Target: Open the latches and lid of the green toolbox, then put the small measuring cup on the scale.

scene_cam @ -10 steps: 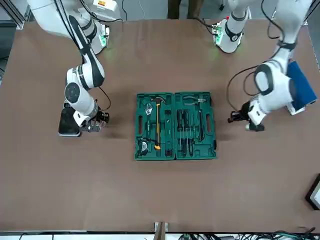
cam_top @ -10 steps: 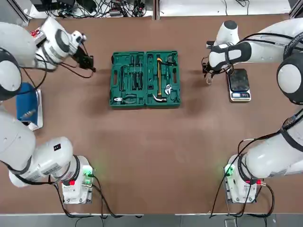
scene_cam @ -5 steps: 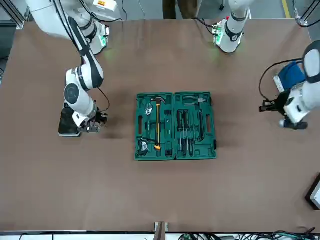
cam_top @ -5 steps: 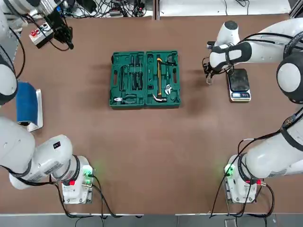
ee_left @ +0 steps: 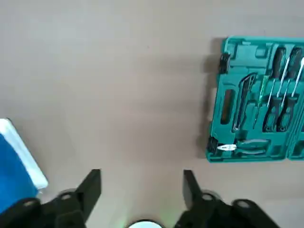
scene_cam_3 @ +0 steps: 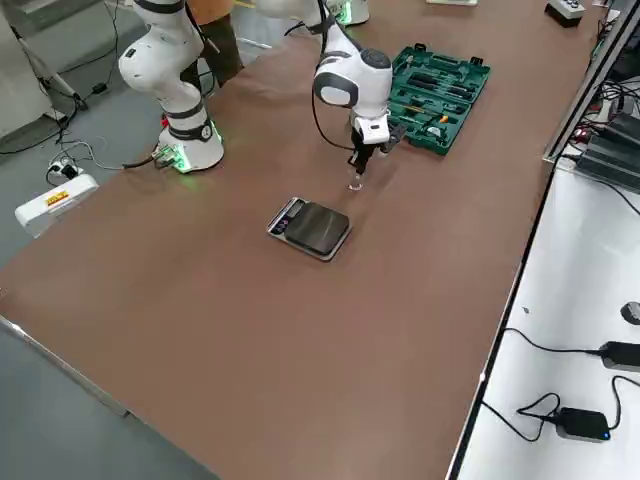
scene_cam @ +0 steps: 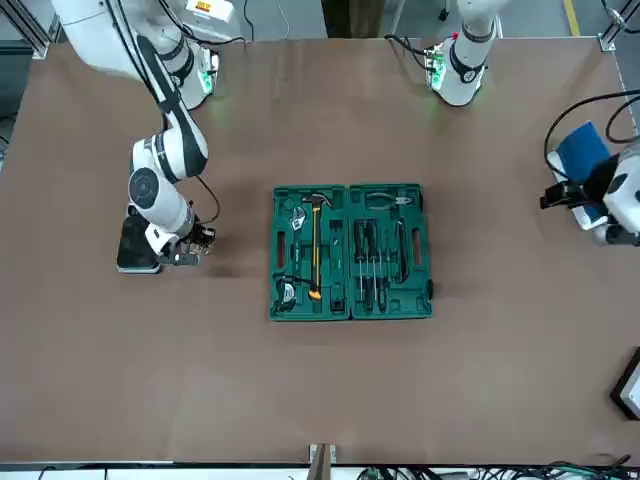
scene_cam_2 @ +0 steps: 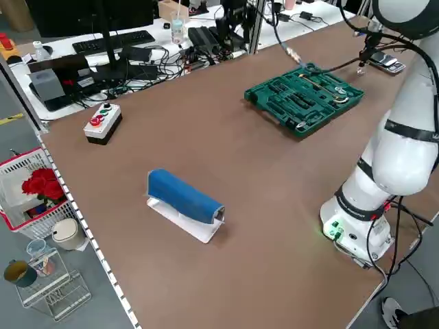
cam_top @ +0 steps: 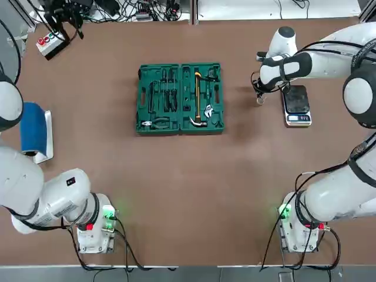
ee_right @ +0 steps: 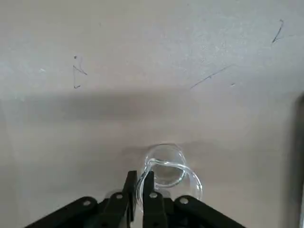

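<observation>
Here the small measuring cup [ee_right: 164,173] stands on the table, its rim between the closing fingers of the right gripper [ee_right: 140,187]. The scale [cam_top: 296,104] lies just beside it, on the side away from the green toolbox [cam_top: 180,98], which is already spread open with its lid [cam_top: 158,98] laid flat. So the coming move is, I judge, a short sideways carry toward the scale's glossy top. The left gripper [ee_left: 141,192] is well apart at the far left corner, its fingers spread and empty.
</observation>
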Tool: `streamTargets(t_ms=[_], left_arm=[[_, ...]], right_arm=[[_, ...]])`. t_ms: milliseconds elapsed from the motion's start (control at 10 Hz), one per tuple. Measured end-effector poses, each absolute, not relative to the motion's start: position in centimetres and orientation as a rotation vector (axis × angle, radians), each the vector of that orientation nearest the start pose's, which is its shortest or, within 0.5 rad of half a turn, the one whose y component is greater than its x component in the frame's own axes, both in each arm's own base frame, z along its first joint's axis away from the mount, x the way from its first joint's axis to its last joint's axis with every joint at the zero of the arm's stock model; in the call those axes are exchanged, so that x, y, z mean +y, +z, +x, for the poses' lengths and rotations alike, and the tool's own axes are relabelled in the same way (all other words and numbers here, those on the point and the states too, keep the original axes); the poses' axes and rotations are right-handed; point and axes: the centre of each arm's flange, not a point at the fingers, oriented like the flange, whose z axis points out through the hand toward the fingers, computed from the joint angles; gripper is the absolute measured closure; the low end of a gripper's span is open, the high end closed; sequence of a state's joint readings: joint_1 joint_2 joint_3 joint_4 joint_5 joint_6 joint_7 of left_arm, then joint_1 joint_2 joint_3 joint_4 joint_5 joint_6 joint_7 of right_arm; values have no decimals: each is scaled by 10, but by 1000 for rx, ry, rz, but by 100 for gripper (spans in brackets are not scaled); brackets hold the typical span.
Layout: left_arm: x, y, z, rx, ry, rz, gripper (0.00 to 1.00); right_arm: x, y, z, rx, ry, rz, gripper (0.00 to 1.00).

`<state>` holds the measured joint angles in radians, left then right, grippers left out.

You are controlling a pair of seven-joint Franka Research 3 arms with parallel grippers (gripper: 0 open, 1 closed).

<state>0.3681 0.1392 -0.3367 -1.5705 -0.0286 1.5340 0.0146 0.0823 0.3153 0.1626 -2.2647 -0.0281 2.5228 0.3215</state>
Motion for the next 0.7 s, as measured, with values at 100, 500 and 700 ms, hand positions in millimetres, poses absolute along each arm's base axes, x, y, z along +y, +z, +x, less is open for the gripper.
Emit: streamTargets(t_ms=[100,500,700], left_arm=[[23,560,583,-25,232,-3194,1],[20,609,564,-101,100,-3140,0],[13,635,551,-146,51,-3131,0]], right_arm=[[130,218,517,94,93,-3121,93],[128,220,518,97,95,-3124,93],[128,220,519,96,109,-3126,93]])
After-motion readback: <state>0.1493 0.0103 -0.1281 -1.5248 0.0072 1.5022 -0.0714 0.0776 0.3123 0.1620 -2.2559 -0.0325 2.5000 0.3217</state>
